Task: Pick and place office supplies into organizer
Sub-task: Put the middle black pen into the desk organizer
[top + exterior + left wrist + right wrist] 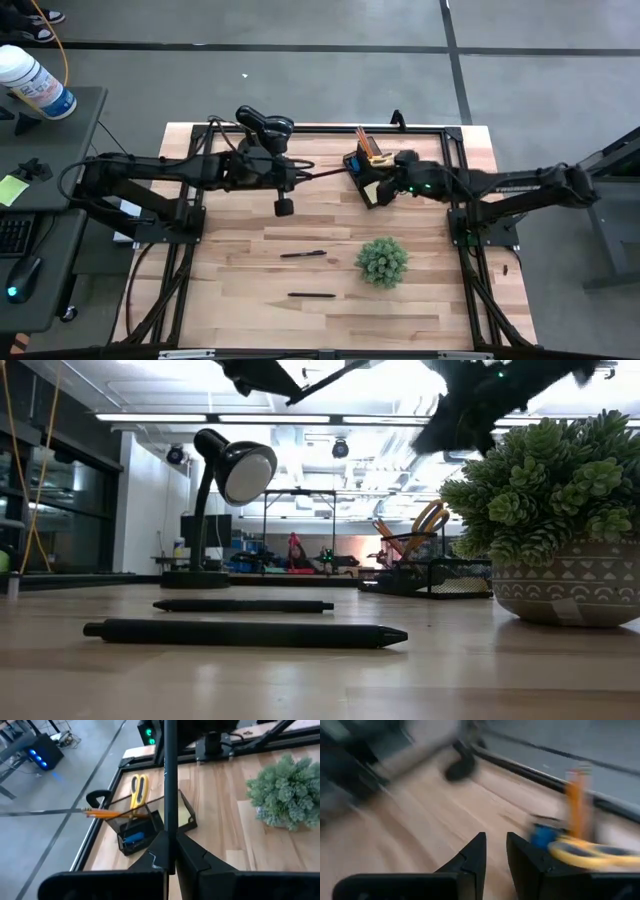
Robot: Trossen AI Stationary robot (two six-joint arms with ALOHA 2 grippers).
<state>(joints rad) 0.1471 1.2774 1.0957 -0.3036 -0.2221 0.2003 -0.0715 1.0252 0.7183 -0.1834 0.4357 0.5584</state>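
The black organizer (368,168) stands at the table's far middle. It holds yellow-handled scissors (139,790), orange pencils (107,813), a blue item (134,838) and a yellow sticky-note pad (187,813). My left gripper (296,178) is just left of it, shut on a thin black pen (325,174) whose free end points at the organizer. My right gripper (380,190) hovers at the organizer's near right side, its fingers (479,851) a narrow gap apart with nothing between. Two more black pens (303,254) (311,295) lie flat on the wood nearer the front. My left gripper pinches the pen near its one end (170,855) between its two fingers. The fingers come from the table's left, slanting a little downward, and the pen runs on along them past the fingertips. It is lifted clear of the table, its free end (348,171) close to the organizer.
A black desk lamp (265,125) stands at the far edge behind my left gripper, its head (284,207) over the table. A green spiky plant in a patterned pot (382,260) sits in front of the organizer. A black frame (455,170) borders the work area.
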